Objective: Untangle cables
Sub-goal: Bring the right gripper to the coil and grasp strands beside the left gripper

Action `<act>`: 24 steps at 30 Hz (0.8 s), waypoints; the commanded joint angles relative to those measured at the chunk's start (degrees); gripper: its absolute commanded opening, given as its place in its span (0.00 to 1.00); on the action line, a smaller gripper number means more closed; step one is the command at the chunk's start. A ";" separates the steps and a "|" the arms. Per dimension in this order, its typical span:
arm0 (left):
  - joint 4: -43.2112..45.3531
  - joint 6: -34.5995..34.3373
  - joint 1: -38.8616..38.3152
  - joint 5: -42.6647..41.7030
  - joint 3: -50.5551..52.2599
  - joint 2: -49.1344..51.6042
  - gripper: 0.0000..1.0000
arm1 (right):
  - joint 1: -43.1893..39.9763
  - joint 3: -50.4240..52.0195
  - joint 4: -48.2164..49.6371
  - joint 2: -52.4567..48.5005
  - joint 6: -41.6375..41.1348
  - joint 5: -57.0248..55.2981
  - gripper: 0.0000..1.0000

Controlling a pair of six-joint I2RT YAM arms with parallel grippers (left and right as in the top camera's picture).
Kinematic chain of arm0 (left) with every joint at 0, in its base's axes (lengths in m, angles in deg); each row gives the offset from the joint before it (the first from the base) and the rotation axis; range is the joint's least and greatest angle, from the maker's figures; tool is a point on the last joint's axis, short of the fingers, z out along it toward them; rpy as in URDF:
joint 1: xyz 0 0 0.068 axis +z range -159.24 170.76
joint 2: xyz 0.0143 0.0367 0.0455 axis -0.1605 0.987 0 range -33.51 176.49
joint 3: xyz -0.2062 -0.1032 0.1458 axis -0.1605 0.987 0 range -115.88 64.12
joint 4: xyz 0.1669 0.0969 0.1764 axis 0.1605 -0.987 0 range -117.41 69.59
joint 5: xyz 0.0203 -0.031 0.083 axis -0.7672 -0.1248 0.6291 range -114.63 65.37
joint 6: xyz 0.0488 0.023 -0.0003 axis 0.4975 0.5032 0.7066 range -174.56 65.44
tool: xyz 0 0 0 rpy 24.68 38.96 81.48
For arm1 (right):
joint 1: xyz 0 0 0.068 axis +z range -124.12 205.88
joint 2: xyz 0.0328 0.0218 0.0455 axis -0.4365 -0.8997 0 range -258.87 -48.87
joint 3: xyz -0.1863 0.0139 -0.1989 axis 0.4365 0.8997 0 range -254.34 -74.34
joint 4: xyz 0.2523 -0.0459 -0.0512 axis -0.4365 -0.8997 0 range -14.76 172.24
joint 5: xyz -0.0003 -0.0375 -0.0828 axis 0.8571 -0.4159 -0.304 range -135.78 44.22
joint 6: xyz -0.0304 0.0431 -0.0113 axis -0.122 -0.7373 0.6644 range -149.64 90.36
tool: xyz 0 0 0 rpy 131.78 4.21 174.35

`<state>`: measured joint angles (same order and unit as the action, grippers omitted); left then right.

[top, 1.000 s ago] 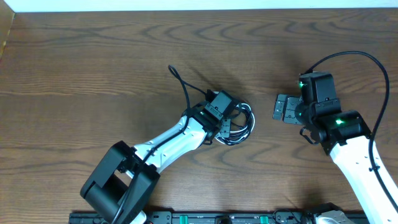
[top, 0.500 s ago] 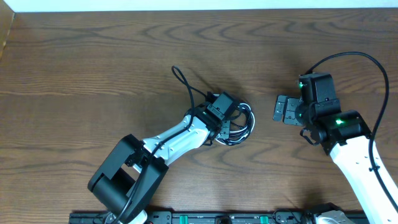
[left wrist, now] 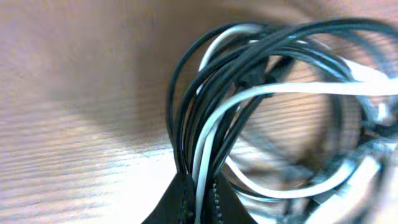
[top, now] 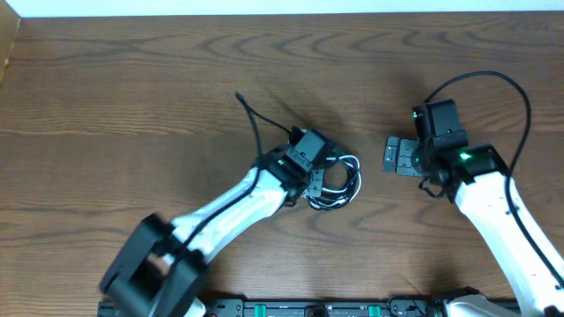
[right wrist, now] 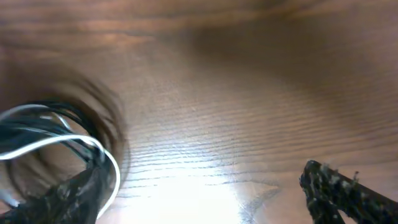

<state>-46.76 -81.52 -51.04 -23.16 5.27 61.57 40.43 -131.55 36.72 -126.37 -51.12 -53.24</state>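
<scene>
The cables (top: 342, 182) are seen from overhead as one small coiled bundle near the middle of the wooden table (top: 132, 79), black strands with a single white one (top: 351, 164) looped among them. The bundle lies just below and to the right of the left gripper (top: 321, 176), whose head covers part of the coil.

In the left wrist view the left gripper (left wrist: 198, 200) is shown with its fingertips (left wrist: 177, 202) pinched together at the bottom edge of the picture. Several black strands and the white one (left wrist: 292, 90) are caught between the tips and fan upward from them into the tangled cables (left wrist: 249, 68). The far side of the coil is blurred, and the plugs cannot be made out.

The right gripper (top: 394, 156) is held to the right of the bundle, apart from it, with its jaws spread wide and pointed toward the coil. Nothing is held between them. In the right wrist view the right gripper (right wrist: 199, 193) is shown by one dark finger (right wrist: 65, 196) at the lower left and the other at the lower right, with bare wood lit between them. The cables (right wrist: 56, 140) appear at the left of that view, blurred, just beyond the left finger; whether they are touched by it cannot be told.

Two green lights (top: 460, 158) glow on the right arm, and a thicker black lead (top: 476, 77) arcs above its wrist
</scene>
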 commanded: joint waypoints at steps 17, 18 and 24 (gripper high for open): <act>6.21 27.12 -0.04 -30.64 0.24 -13.25 0.08 | 0.13 -0.79 3.52 -1.16 7.89 11.08 0.86; 6.95 26.23 0.00 -29.40 0.22 -13.25 0.08 | 0.13 -0.79 3.34 -1.16 8.50 11.06 0.86; 7.02 17.92 0.00 -12.02 0.22 -13.25 0.08 | 0.13 -0.79 2.84 -1.16 10.29 11.08 0.91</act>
<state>-39.94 -59.16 -51.08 -45.26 5.27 49.31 40.43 -131.55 39.87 -127.88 -43.16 -42.92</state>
